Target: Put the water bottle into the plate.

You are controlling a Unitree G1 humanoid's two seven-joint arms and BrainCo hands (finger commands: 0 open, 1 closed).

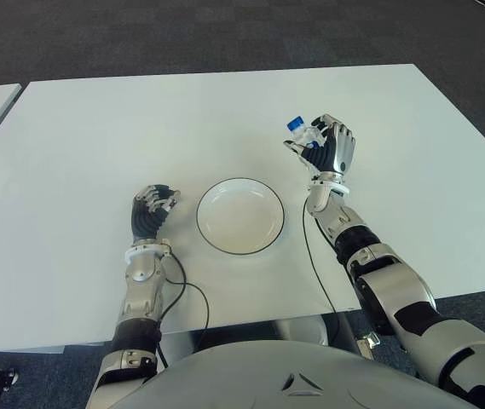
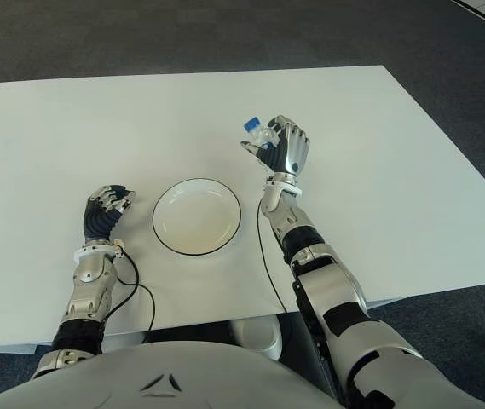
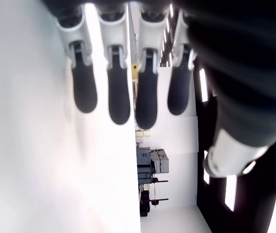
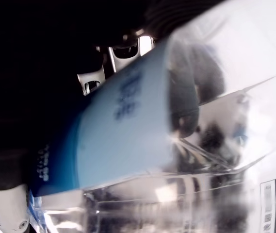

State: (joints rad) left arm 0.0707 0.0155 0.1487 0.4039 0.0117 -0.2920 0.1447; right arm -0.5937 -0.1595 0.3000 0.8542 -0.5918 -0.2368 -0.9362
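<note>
The right hand (image 1: 326, 146) grips the bottle (image 1: 303, 131), cap up, beyond and to the right of the plate (image 1: 240, 216), seemingly lifted so it can be carried over. The left hand (image 1: 152, 210) shows left of the plate on the desk (image 1: 97, 136), fingers relaxed, empty.

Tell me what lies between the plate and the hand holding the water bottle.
Only bare white table, as both eye views show. The right hand grips the water bottle beyond the plate, to its right; nothing lies between them.
</note>
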